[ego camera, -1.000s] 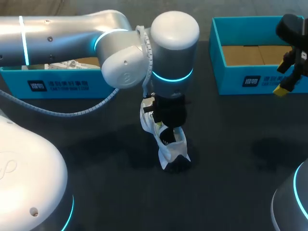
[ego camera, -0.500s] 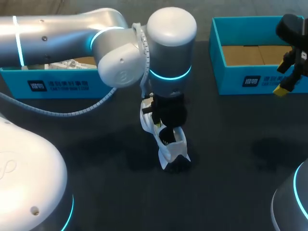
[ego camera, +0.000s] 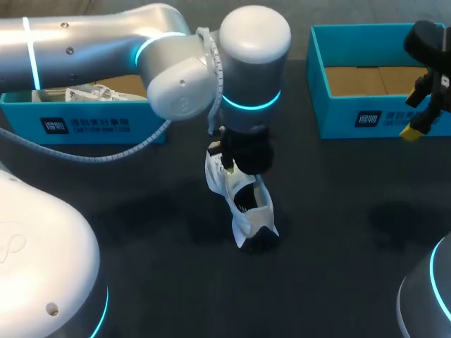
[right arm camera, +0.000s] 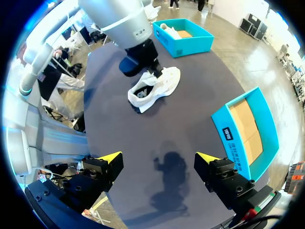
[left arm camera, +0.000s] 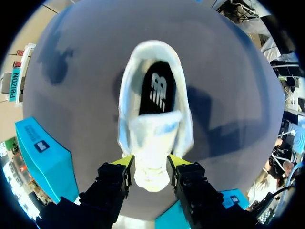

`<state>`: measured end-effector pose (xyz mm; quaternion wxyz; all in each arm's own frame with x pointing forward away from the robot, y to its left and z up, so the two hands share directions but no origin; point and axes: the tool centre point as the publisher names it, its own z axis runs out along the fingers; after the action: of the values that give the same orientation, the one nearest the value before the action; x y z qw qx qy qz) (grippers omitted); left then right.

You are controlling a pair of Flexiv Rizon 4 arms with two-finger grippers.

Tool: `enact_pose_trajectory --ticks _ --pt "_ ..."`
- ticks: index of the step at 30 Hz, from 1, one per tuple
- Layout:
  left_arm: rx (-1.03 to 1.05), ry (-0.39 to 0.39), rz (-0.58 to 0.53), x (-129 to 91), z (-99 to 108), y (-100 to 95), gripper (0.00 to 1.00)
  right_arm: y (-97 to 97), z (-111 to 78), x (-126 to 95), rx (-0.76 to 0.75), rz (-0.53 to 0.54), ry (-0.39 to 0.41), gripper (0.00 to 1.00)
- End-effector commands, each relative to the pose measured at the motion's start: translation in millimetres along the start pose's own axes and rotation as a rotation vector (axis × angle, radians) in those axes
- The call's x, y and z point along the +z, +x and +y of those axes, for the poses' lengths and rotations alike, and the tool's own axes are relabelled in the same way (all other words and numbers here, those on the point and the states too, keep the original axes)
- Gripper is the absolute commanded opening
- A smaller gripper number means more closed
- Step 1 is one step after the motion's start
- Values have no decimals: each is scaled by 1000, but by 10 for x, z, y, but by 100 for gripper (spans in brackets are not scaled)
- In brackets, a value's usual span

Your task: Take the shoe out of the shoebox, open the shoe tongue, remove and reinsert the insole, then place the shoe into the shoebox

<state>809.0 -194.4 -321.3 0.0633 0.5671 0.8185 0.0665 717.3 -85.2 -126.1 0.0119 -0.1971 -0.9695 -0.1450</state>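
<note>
L tool clamps white low-top sneaker by its tongue, on dark worktop; R tool spread wide, empty.

Head view: fixed, high behind robot, looks down on table; shoe mid-frame, middling distance.
Left wrist view: points straight down, very near shoe, which fills centre.
Right wrist view: high over table's right side, just beside right box, faces across toward shoe, well apart.
All three share shoe and tabletop around it.
</note>
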Motion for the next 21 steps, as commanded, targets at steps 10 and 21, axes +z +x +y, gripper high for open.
enact_pose_trajectory --ticks 10,21 --pt "26 62 32 274 -44 -77 44 -15 21 2 2 3 5 100" --pt "21 90 31 124 -190 -25 43 -15 21 2 2 3 5 100"
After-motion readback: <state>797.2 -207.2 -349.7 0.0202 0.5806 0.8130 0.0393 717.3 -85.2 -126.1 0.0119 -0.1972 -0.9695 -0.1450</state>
